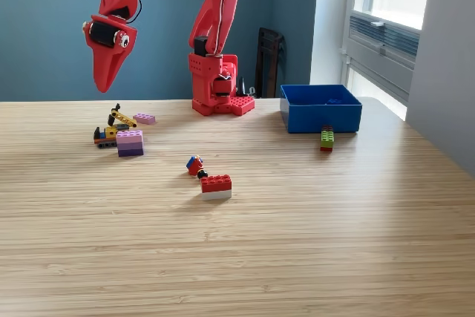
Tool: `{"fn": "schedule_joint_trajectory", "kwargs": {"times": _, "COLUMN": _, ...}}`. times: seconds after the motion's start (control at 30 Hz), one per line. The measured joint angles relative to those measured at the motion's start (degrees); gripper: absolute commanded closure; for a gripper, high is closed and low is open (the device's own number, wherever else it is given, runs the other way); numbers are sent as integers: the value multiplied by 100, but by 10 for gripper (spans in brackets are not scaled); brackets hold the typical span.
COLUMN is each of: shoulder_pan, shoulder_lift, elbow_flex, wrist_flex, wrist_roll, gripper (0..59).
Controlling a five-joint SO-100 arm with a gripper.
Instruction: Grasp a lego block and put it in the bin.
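Red gripper (106, 79) hanging high over the far left of the table (297, 257), jaws drawn together to a single downward point, nothing held. Directly below and a little toward the exterior view's right: a loose cluster of bricks. Small pink plate (145, 118) farthest back, a yellow-and-black piece (119, 117) tilted beside it, a low orange-and-dark piece (105, 136) nearer, and a stacked pink-and-purple block (130, 142) touching that one's right side. Purple block squat and nearly square from this angle, long axis, if any, running left to right across the view.

Farther out toward mid-table, near side: a small red-and-blue piece (195, 165) and, just beside it, a red brick on a white base (216, 186), long axis also lying left to right. Both well apart from the gripper, nearer the camera.

At the far right, the blue bin (320, 116), open-topped, low-walled, standing beside the arm's red base (219, 87). Interior largely hidden behind the front wall; a blue brick discernible inside. Leaning against or lying just in front of its near wall, outside it, a green brick over a red one (326, 138), long axis running near to far.

Likely relation governing the coming move: left cluster almost straight under the gripper, a descent rather than a reach, with jaws needing to part first. Bin then a long sweep across to the exterior view's right, past the base. A blue brick visibly in the bin already.
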Motion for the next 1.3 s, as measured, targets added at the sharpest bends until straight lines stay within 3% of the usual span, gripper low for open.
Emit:
{"fn": "schedule_joint_trajectory", "kwargs": {"times": 0.3, "shoulder_pan": -545, "shoulder_lift": -686, "elbow_flex": -272, "wrist_flex": -62, "wrist_roll": 3340, "gripper": 586}}
{"fn": "schedule_joint_trajectory", "kwargs": {"times": 0.47, "shoulder_pan": -835, "shoulder_lift": -835, "elbow_flex": -299, "wrist_flex": -62, "wrist_roll": 4553, "gripper": 586}}
{"fn": "schedule_joint_trajectory", "kwargs": {"times": 0.73, "shoulder_pan": -879, "shoulder_lift": -835, "elbow_flex": -299, "wrist_flex": -62, "wrist_roll": 5748, "gripper": 586}}
{"fn": "schedule_joint_trajectory", "kwargs": {"times": 1.17, "shoulder_pan": -879, "shoulder_lift": -835, "elbow_flex": -281, "wrist_flex": -79, "wrist_roll": 6645, "gripper": 568}}
{"fn": "schedule_joint_trajectory", "kwargs": {"times": 1.23, "shoulder_pan": -879, "shoulder_lift": -835, "elbow_flex": -193, "wrist_flex": -202, "wrist_roll": 6908, "gripper": 472}}
{"fn": "schedule_joint_trajectory", "kwargs": {"times": 1.3, "shoulder_pan": -879, "shoulder_lift": -835, "elbow_flex": -79, "wrist_flex": -325, "wrist_roll": 7137, "gripper": 336}}
